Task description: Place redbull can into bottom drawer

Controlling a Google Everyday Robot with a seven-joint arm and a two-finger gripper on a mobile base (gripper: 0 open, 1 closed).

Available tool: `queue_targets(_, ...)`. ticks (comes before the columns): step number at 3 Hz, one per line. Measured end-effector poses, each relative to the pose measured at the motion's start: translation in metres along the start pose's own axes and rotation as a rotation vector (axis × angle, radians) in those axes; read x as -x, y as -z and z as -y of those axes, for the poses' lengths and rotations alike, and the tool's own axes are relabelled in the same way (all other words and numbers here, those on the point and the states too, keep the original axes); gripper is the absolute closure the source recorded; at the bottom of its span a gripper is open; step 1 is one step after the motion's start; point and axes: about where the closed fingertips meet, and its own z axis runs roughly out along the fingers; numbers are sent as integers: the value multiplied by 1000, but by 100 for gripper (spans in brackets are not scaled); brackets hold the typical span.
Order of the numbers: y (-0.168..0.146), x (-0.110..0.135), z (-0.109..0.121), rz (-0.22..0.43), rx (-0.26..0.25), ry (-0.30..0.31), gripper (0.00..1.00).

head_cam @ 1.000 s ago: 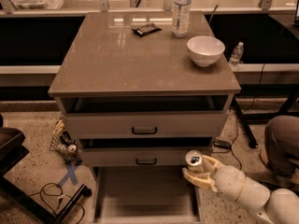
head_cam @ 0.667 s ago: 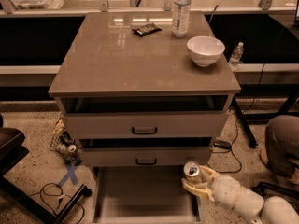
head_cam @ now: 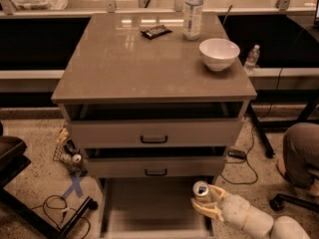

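My gripper [head_cam: 205, 200] comes in from the lower right and is shut on the redbull can [head_cam: 201, 190], whose shiny silver top faces up. The can is held upright over the right side wall of the bottom drawer [head_cam: 149, 208]. That drawer is pulled out, a wide shallow tray with a bare flat floor. The can's body is mostly hidden by my fingers [head_cam: 205, 212].
Two grey drawers with black handles [head_cam: 154, 139] sit above. On the cabinet top stand a water bottle [head_cam: 193, 11], a white bowl [head_cam: 219, 54] and a dark snack bar [head_cam: 156, 31]. A person's knee [head_cam: 300, 153] is at the right, cables and cans [head_cam: 70, 156] on the floor at the left.
My gripper with the can has moved lower and a little to the left, toward the open bottom drawer.
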Motion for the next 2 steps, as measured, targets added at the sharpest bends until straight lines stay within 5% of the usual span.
queue_targets(1,-26,-23,-1,14,19,-27,100)
queue_targets(2,-80,-74,-6,33,82,-80,100)
